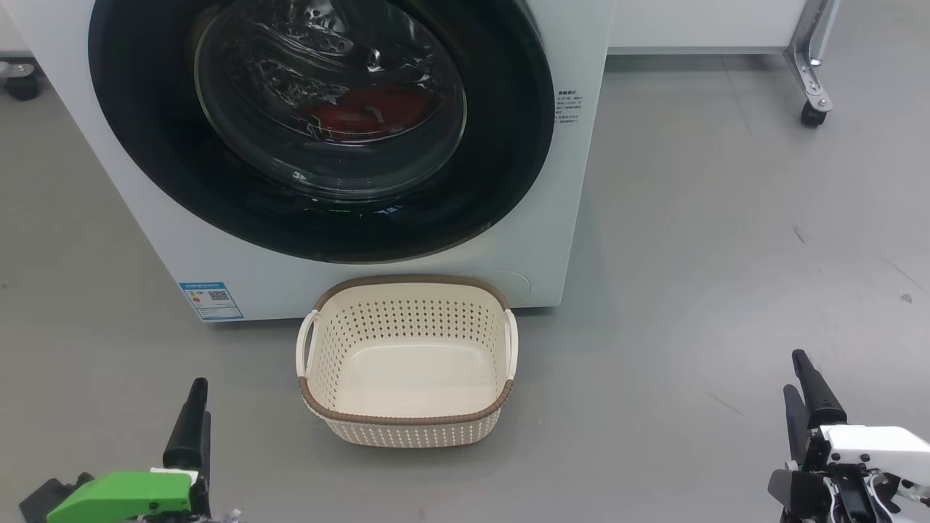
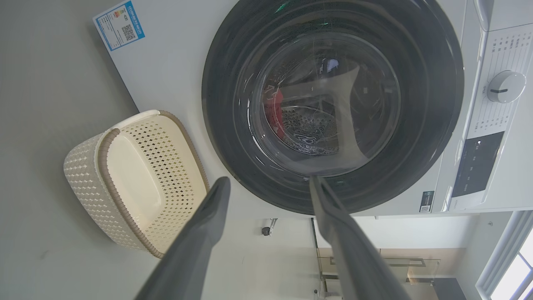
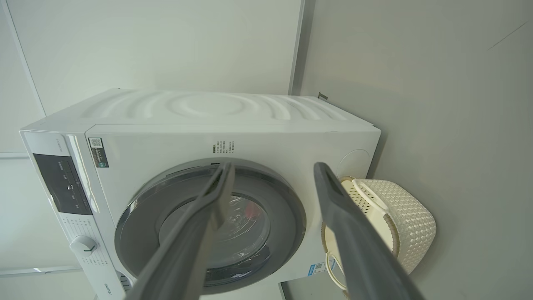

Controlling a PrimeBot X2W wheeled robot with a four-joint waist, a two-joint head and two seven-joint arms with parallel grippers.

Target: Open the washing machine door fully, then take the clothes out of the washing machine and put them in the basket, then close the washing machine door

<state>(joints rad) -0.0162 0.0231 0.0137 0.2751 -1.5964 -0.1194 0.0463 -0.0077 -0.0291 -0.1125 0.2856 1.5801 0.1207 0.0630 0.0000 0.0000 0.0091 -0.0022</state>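
Left gripper (image 2: 268, 183), right gripper (image 3: 274, 166): jaws wide apart, holding nothing. Cream perforated plastic basket (image 1: 407, 421) on grey floor (image 1: 690, 254), just before white washing machine (image 1: 203, 254). Round black-rimmed glass door (image 1: 508, 145) shut; rigid, glossy, likely slippery: hook rim edge. Red clothes (image 1: 363, 112) behind glass: soft, light.

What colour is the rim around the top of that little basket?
Brown, woven-looking, around the cream perforated basket; the head view shows it best.
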